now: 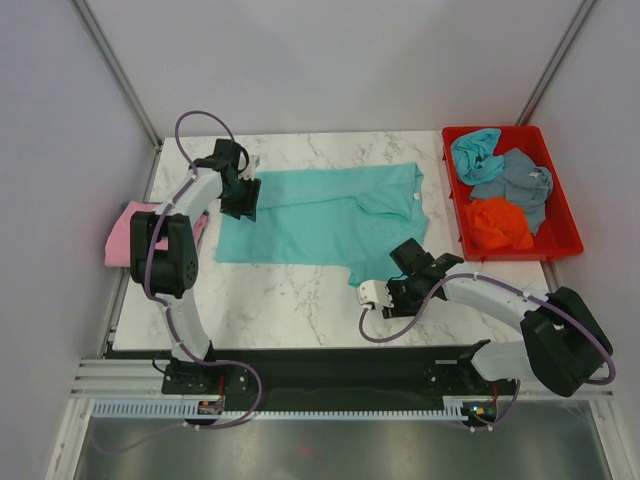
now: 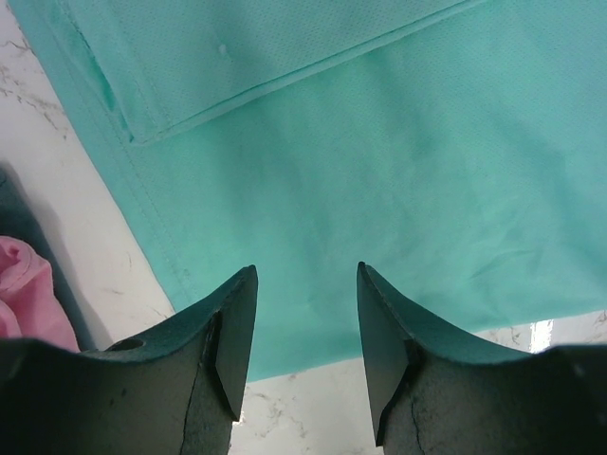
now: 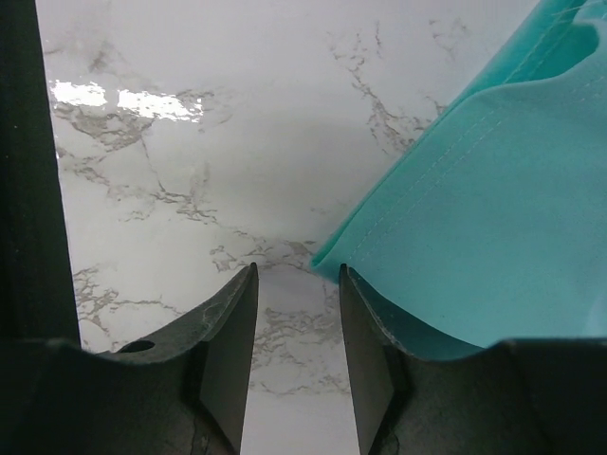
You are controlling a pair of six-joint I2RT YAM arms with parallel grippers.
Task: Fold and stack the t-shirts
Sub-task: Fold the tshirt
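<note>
Top external view: teal-green t-shirt (image 1: 310, 215), soft, limp, flat toward the table (image 1: 280, 305) far edge, probably best pinched at hem corners; left gripper (image 2: 306, 270) and right gripper (image 3: 297, 270) both spread, empty.

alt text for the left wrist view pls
The left end effector, jaws apart and empty, hangs over a teal-green t-shirt spread on the marble table, one folded-over layer at the top. A pink t-shirt peeks in at the left edge.

bright even light, soft faint shadows, white glare patches on the marble table (image 3: 123, 102) — all views sharp
</note>
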